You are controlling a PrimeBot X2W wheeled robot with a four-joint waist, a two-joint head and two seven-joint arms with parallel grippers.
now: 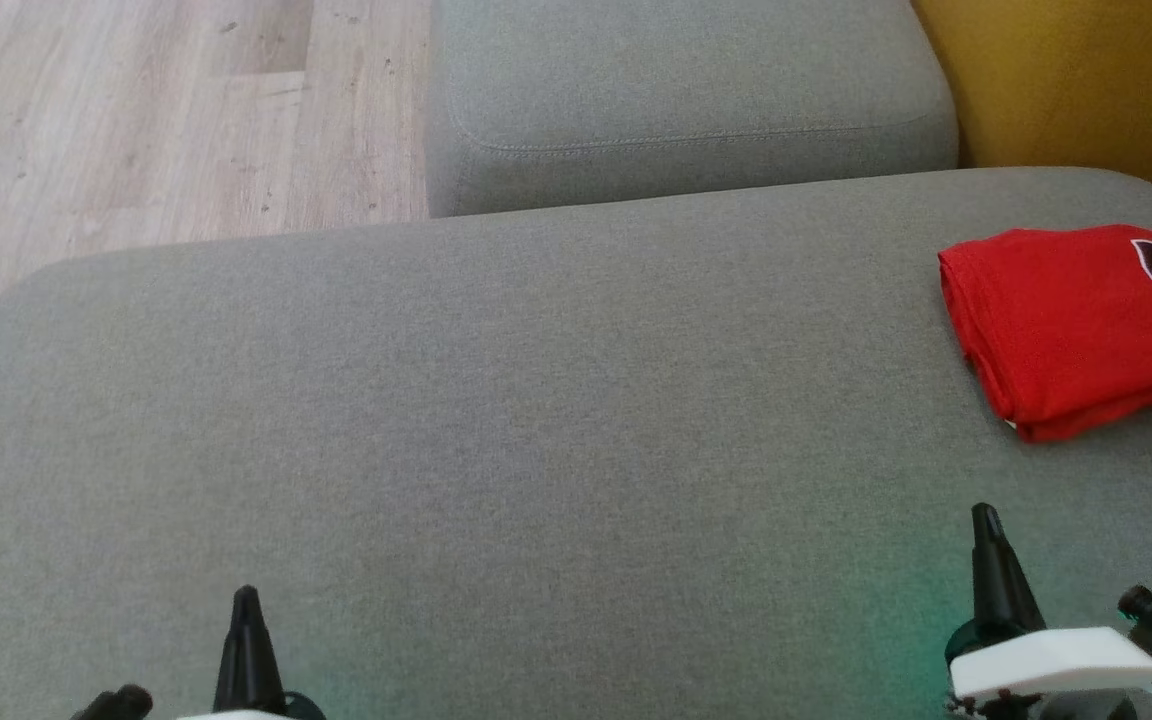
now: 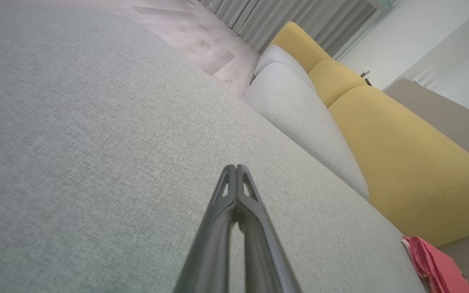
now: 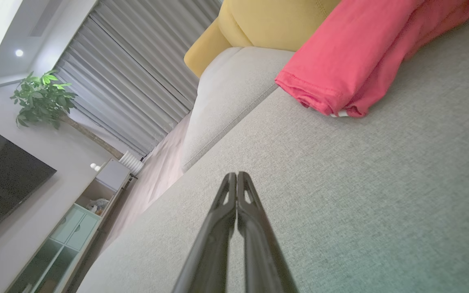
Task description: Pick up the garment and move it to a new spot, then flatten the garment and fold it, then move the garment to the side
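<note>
Neatly folded red garment [image 1: 1066, 330] at right edge of grey cushion [image 1: 536, 400], left gripper [image 1: 246, 598] and right gripper [image 1: 983, 518] clenched empty above it.

- Head view: high up, looking forward and down onto the grey cushion [image 1: 536, 400]; floor [image 1: 136, 120] at far left.
- Left wrist view: low, near the cushion surface, rolled, facing far.
- Right wrist view: equally low, rolled, facing far-left toward the curtains [image 3: 128, 81].
- All three share the cushion and the red garment [image 1: 1066, 320] at right.
</note>
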